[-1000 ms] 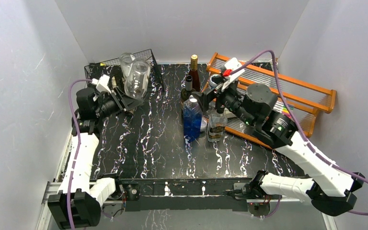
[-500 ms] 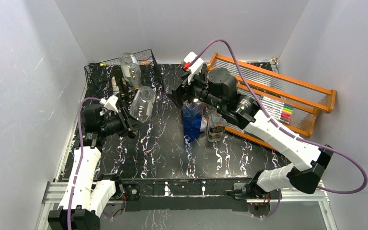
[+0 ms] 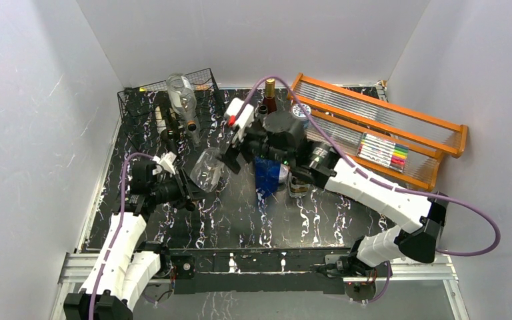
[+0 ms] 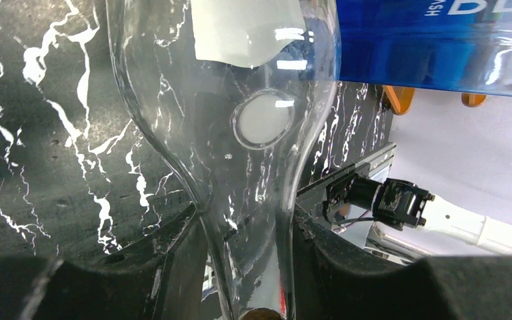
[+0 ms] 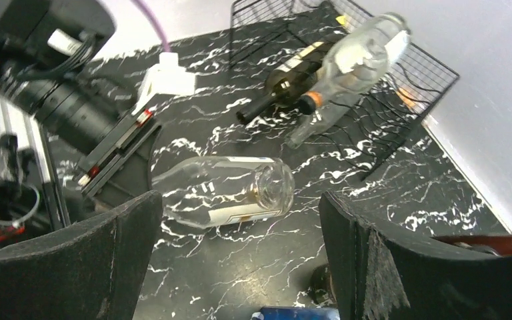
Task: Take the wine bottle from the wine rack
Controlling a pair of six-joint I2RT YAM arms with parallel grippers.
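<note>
The left gripper (image 3: pixel 192 187) is closed narrowly on the neck of a clear glass wine bottle (image 3: pixel 207 172) with a pale label. In the left wrist view the neck runs between the two black fingers (image 4: pixel 167 250), which press against it on both sides. The bottle lies roughly level over the black, white-veined marble-patterned surface (image 3: pixel 227 213). It is toward the left side and well apart from the black wire-grid wine rack (image 3: pixel 137 107) in the far left corner. Whether the bottle touches the surface cannot be told.

The right gripper (image 5: pixel 240 197) hangs well above the bottle's base with its jaws spread wide and nothing between them. Its wrist view looks down on the bottle and the left gripper beyond.

In the rack lie a dark glass bottle (image 3: pixel 171 123) and a second clear bottle with an orange neck band (image 3: pixel 181 93), their necks pointing out toward the middle of the surface.

Near the centre stand a tall blue translucent bottle (image 3: pixel 267 175) and, just beside it, a small clear glass jar (image 3: pixel 299 183). A brown bottle with a gold cap (image 3: pixel 270 93) stands toward the far edge. Along the far right side an orange wooden tiered shelf with clear ribbed panels (image 3: pixel 440 127) carries a pack of coloured markers (image 3: pixel 383 150).
</note>
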